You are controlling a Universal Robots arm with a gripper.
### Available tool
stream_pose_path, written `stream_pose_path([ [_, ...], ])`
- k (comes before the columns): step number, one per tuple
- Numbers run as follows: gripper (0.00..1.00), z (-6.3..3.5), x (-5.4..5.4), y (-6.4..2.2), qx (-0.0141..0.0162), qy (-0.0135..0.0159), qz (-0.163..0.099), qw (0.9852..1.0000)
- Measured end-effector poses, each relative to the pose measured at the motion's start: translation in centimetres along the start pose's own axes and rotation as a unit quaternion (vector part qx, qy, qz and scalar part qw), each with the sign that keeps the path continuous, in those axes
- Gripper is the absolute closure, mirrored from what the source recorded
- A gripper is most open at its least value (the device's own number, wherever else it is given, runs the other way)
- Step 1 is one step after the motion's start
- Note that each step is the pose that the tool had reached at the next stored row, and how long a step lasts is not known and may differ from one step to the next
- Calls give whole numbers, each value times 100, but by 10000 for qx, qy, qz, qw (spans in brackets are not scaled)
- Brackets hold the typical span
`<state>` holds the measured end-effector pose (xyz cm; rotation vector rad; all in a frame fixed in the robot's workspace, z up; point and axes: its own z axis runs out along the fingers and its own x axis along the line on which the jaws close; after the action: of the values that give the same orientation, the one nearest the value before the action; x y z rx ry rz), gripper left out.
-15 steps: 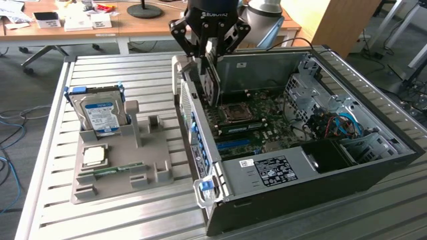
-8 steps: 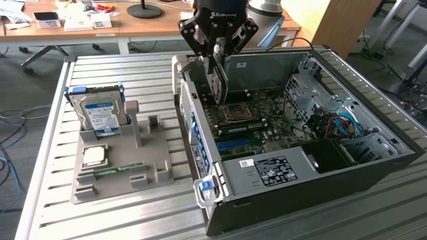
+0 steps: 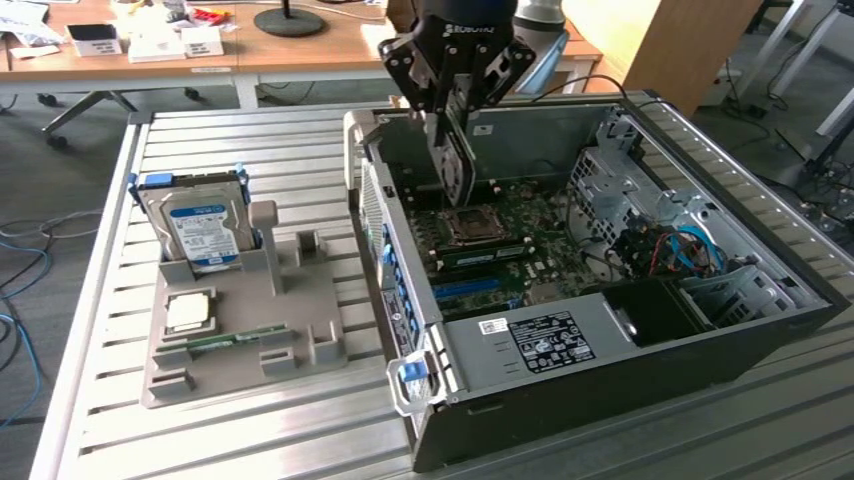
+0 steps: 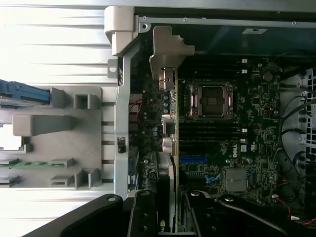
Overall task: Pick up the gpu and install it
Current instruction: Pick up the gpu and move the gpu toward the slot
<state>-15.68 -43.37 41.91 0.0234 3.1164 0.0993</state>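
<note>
- The slatted metal table [image 3: 240, 440] is carrying everything, with bare slats showing along the lower edge of the exterior view.
- The open computer case [image 3: 627, 380] is lying on its side across the centre and right of the frame. Its top side is uncovered, exposing the motherboard [image 3: 534, 250], the empty CPU socket [image 3: 470, 225] and a labelled power supply [image 3: 547, 340] in the near corner.
- The grey parts holder [image 3: 307, 330] is sitting at the exterior view's left, just beside the case. It is keeping a hard drive [image 3: 200, 225] upright, and a processor chip [image 3: 188, 311] lying flat and a memory stick [image 3: 234, 338] standing on its long edge.
- The gripper [image 3: 454, 100] is reaching down from the upper centre, clamping the gpu [image 3: 458, 165] between its fingers [image 4: 143, 212].
- The gpu is hanging edge-on inside the case opening, close to the wall nearest the holder, with the socket just beside it on the exterior view's right. Its silver bracket [image 4: 168, 54] is pointing toward the case's far wall.
- Whether its lower edge is touching the board, I cannot tell.
</note>
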Motion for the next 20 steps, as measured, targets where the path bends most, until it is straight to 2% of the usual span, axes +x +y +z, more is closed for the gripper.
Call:
stream_pose_path([
  [12, 73, 7, -271, 4, -3, 0, 0, 10000],
  [20, 73, 10, -404, 6, -3, 0, 1, 10000],
])
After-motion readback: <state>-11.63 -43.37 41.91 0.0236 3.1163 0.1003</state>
